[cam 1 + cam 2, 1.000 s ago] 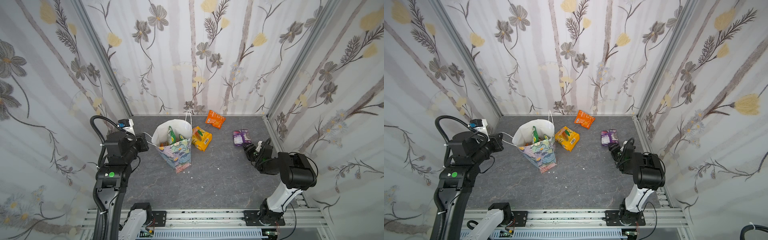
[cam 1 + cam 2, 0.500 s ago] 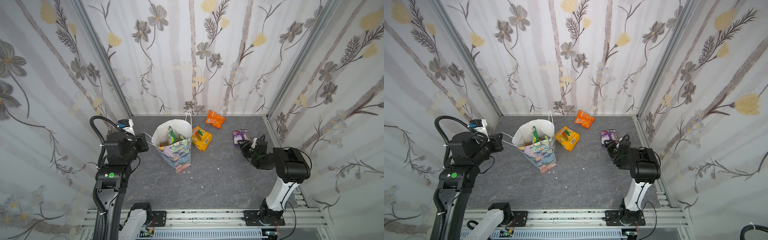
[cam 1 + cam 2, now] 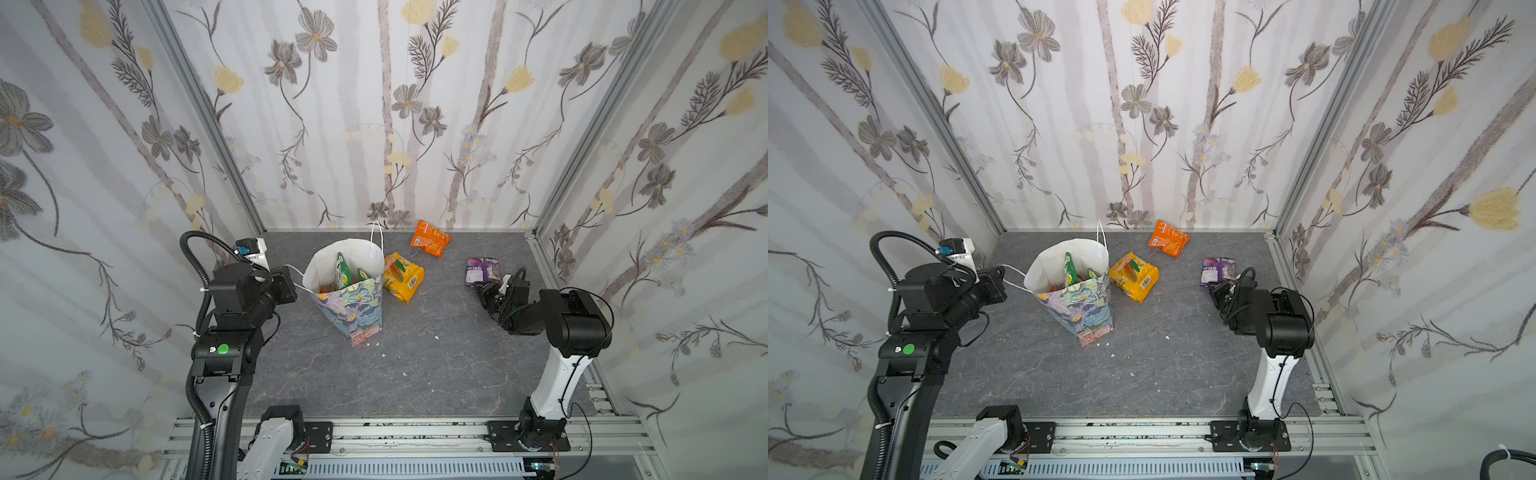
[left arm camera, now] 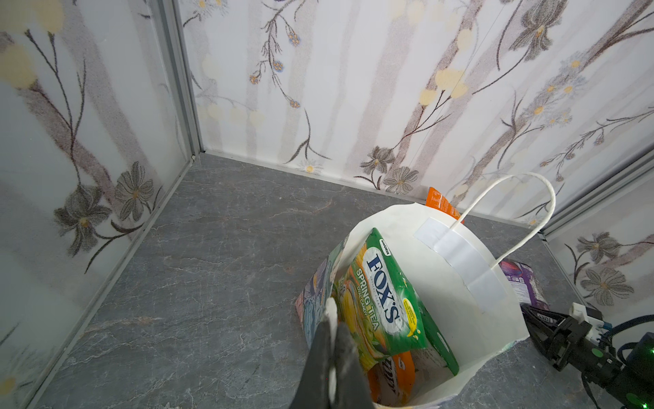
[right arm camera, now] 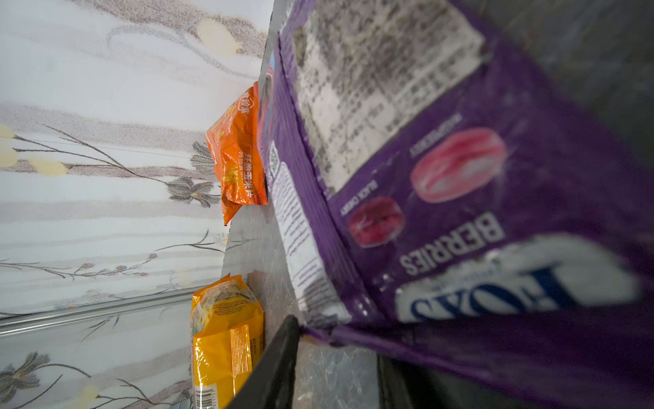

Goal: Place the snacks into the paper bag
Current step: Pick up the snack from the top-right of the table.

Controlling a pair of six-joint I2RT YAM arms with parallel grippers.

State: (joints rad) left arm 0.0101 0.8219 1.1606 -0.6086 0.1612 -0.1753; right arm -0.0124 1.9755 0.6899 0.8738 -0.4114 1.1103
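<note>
Risk: right end effector [image 3: 488, 291] reaches only thin near edge of glossy purple packet [image 3: 481, 271]. Slick film may slip out on lift and drop short of paper bag [image 3: 353, 307].
Risk: bag steadied only through cord handle; knock on rim may tip it.
Risk: green packet [image 4: 382, 297] stands upright inside bag, may block entry.
Purple packet: on tabletop [image 3: 415, 353], well apart from bag, on side away from left end effector [image 4: 334, 329].
Right: jaws narrow, straddling packet edge; real clamp or not, cannot tell.
Left: jaws together, clamped on paper bag's cord handle.
</note>
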